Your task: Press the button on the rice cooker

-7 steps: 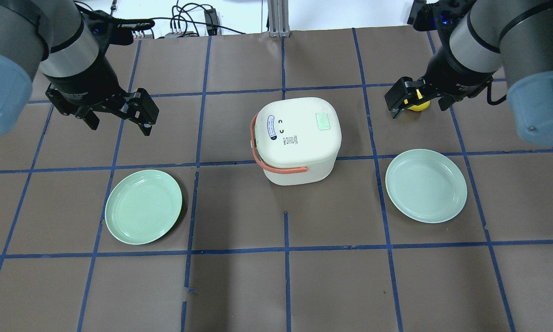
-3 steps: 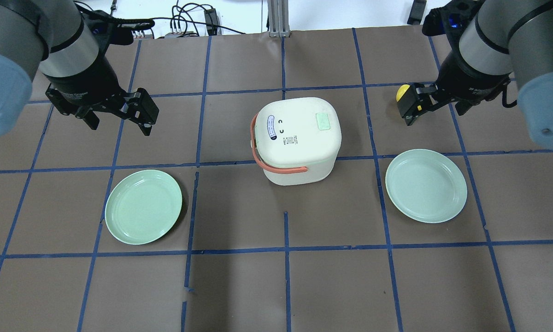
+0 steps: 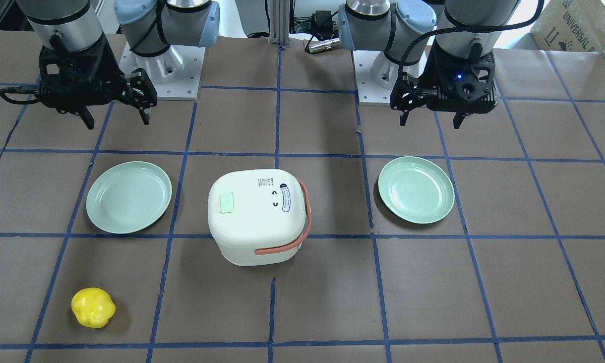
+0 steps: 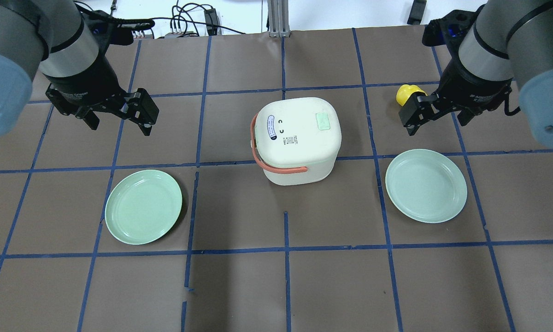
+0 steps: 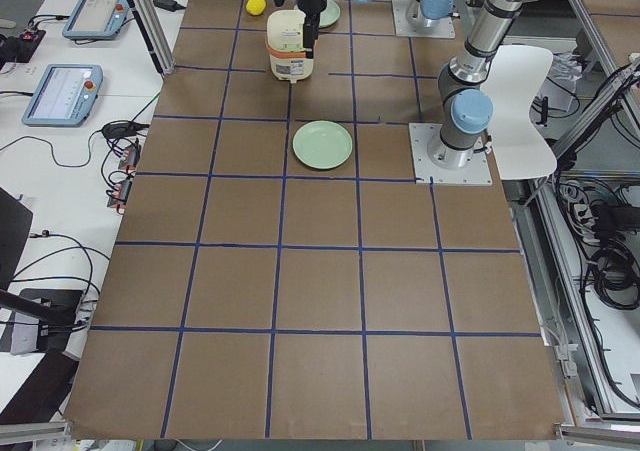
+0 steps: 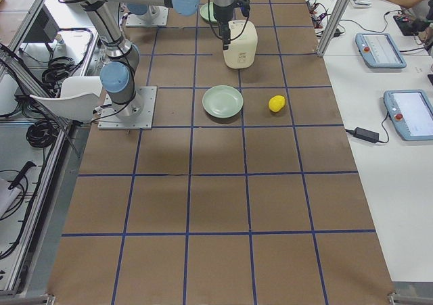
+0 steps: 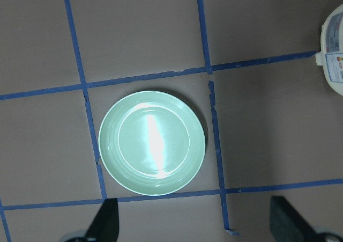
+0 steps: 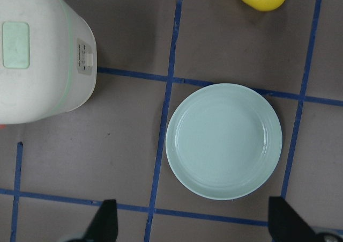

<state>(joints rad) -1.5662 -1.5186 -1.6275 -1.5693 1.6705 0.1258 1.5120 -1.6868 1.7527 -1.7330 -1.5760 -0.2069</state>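
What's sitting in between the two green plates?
The white rice cooker stands on the table between the left plate and the right plate. The overhead view shows it best.

Glossy plates point(image 7: 151, 143), smooth plastic rice cooker point(image 4: 297, 138), matt brown table point(image 4: 332, 286).

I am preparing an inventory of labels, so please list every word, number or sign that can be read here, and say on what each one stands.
"UNIVERSAL": printed on the cardboard box beyond the table's corner; the rest is cut off.
Blue oval label on the rice cooker lid: too small to read.
White sticker with small print on the same lid: too small to read.
Lettering on the left arm: blurred.
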